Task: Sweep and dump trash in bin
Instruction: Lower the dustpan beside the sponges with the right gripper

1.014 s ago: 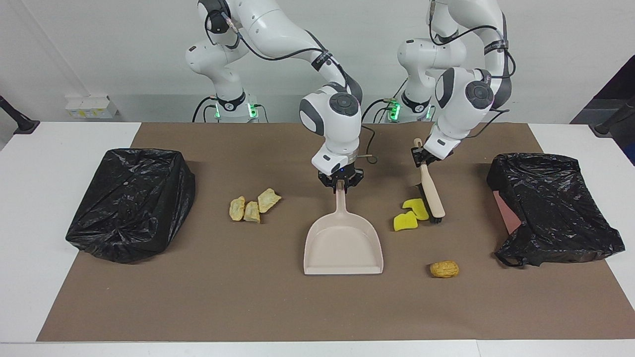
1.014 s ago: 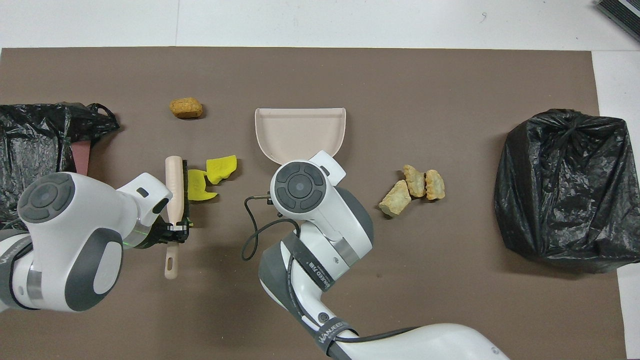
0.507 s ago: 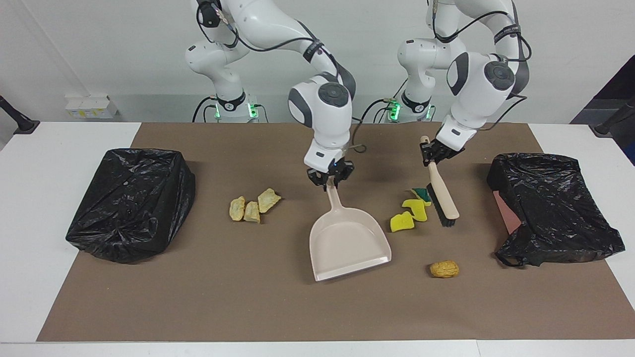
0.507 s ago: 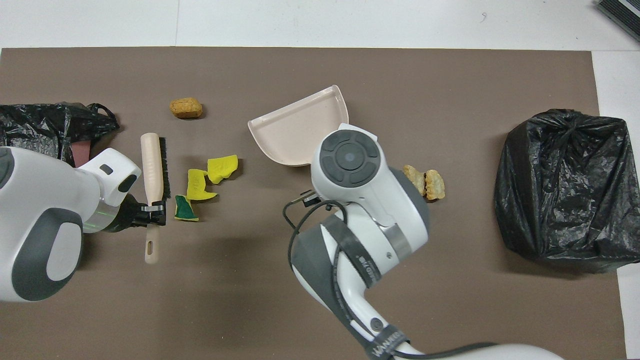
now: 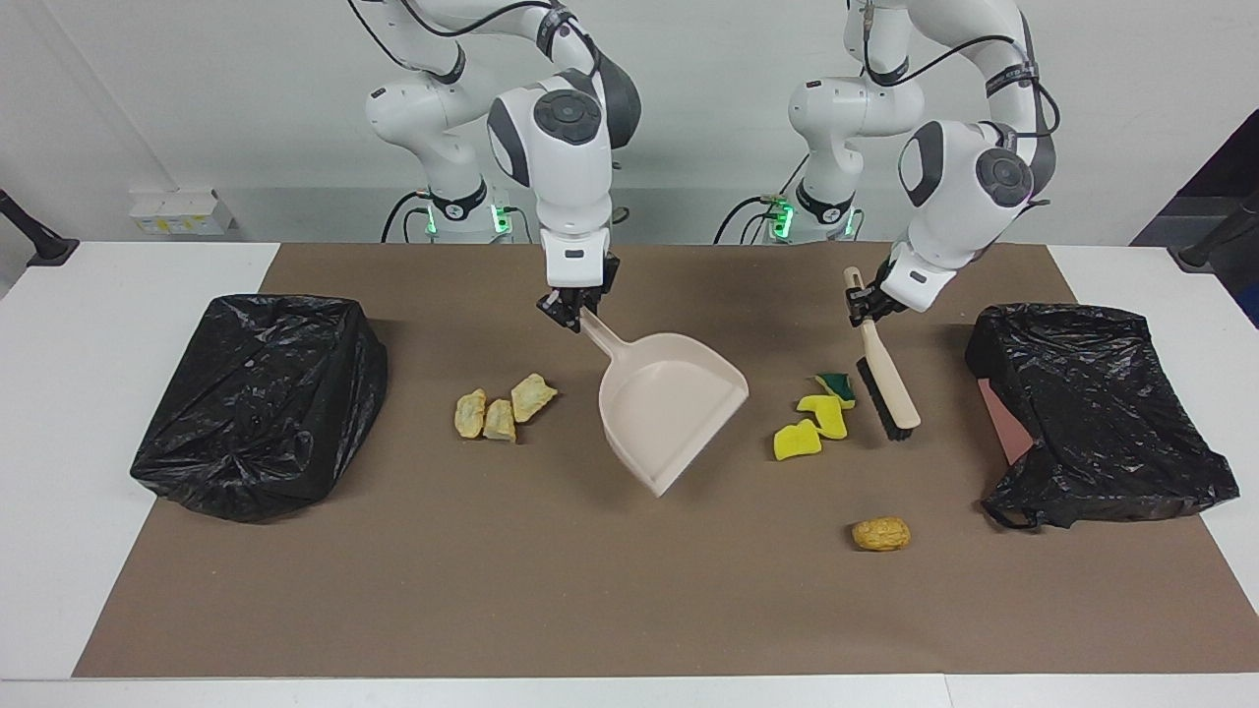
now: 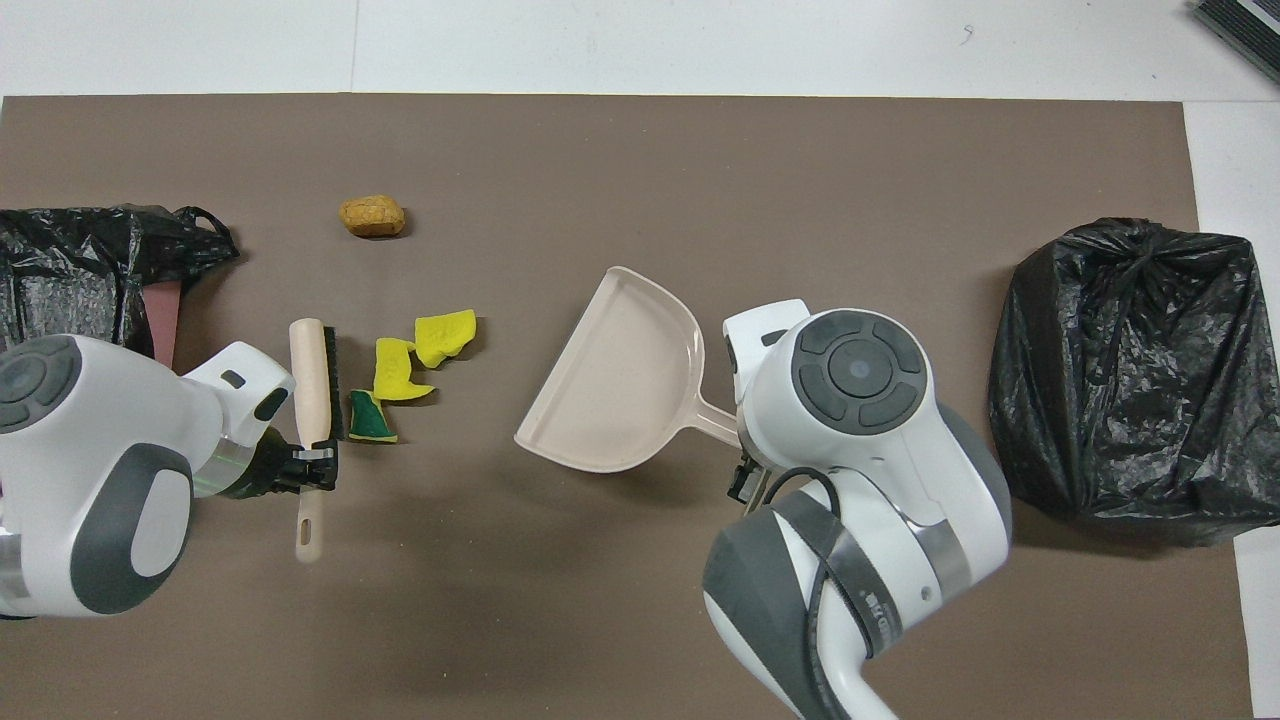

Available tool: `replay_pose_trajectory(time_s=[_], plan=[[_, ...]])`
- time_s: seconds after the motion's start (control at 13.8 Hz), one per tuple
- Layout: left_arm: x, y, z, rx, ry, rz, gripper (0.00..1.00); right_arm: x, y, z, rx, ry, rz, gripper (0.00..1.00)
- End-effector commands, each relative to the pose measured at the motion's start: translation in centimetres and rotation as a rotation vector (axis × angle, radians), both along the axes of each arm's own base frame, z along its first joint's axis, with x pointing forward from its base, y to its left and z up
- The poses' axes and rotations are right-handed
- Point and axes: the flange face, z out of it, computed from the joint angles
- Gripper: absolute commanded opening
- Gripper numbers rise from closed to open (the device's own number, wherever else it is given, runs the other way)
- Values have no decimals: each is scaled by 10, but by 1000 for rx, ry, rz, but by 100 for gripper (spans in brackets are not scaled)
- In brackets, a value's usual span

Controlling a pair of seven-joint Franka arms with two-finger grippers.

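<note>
Your bench [image 5: 59,324] carries a brown mat [image 5: 590,610] with a black bin bag [image 5: 258,403] at the right arm's end and a second black bag [image 5: 1097,413] at the left arm's end.

Right tool [image 5: 570,313] is clamped on the dustpan [image 5: 669,408] handle; the pan hangs tilted over mid-mat, mouth angled toward the sponge bits. Left tool [image 5: 864,303] is closed on the brush [image 5: 890,388] handle, bristles down just beside the sponge bits, on the side toward the left arm's end.

Trash, all on the mat, none in the pan:
- three tan chunks [image 5: 502,408], clustered between the dustpan and the right-end bag
- yellow sponge bits [image 5: 811,428], one green-backed [image 5: 836,382], between pan and brush
- brown lump [image 5: 880,534], alone, farther from the robots than the sponge bits

Handling, my read: sponge is light and soft, so it'll likely skid or flip under the bristles. Chunks and lump look stiff, and the lump may roll. Don't pinch any of it; push from the side with the pan lip flat on the mat.
</note>
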Motion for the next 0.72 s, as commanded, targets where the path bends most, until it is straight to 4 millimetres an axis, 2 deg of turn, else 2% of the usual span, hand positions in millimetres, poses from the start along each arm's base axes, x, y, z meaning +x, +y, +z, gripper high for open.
replay_pose_trajectory(time_s=[0.0,0.22,0.29,0.51,0.65], plan=[[0,1,-12,-5,-47,-29,0,-9,6,-17,-22,-11,93,0],[16,-7,-23,-25,-84,-131,0,-17,21,-46,-20,-49,115,0],[14,-21,-23,-29,-86,-168,0,-19,27,-49,-17,-62,70,0],[4,-61,-27,-45,-78,-239,0,-13,38,-75,-12,-72,67,0],[-2,-87,-36,-64,-68,-274,0,-13,39,-75,-12,-70,61,0]])
